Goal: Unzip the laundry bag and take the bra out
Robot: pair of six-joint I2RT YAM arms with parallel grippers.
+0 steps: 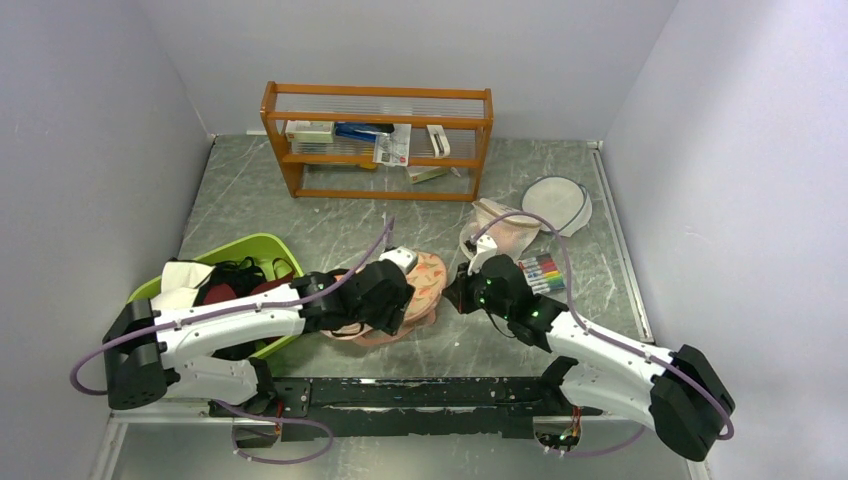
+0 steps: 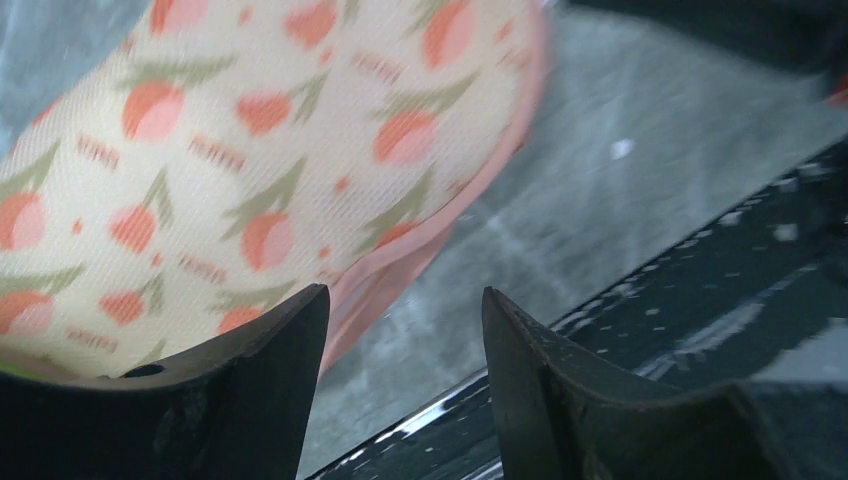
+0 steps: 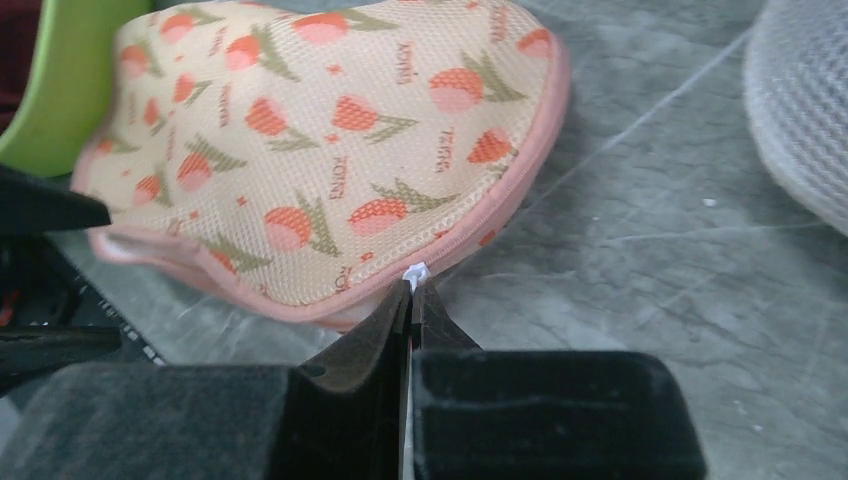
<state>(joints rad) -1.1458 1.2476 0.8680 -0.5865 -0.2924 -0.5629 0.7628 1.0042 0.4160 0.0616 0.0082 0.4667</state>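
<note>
Laundry bag (image 1: 428, 280) is laid mid-frame on worktop (image 1: 330, 220); judged soft, light, floppy mesh. Zip pull (image 3: 414, 271) at its rim is pinched by closed right hand (image 3: 411, 300). Left hand (image 2: 405, 305) is spread apart, empty, beside bag edge.

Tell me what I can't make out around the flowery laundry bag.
- Bra: unseen in every view; the laundry bag fabric covers its inside.
- White bit pinched by the right fingers: too small to name, right wrist view.
- Part of the bag, top view: hidden under the left arm.
- Left wrist view: blurred, zip unreadable.
</note>
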